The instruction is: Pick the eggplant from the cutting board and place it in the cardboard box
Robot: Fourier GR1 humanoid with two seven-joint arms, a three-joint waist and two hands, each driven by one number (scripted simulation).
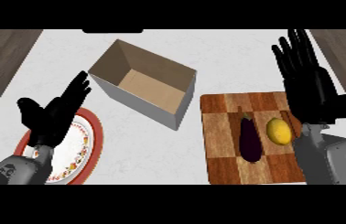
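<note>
My right hand (pixel 307 83) hovers wide open at two o'clock from the eggplant (pixel 251 140), poised to grasp, while my left hand (pixel 57 111) rests open.

1. You have a pale, faintly marbled counter (pixel 223 58) bearing everything in view; dark wood-toned strips border it at the upper left and upper right.
2. An open cardboard box (pixel 145 83) stands directly on it, left of centre, turned at an angle.
3. A round plate (pixel 78 147) with a red rim and patterned border lies on it at lower left.
4. A checkered wooden cutting board (pixel 226 141) lies flat at lower right, just beside the box.
</note>
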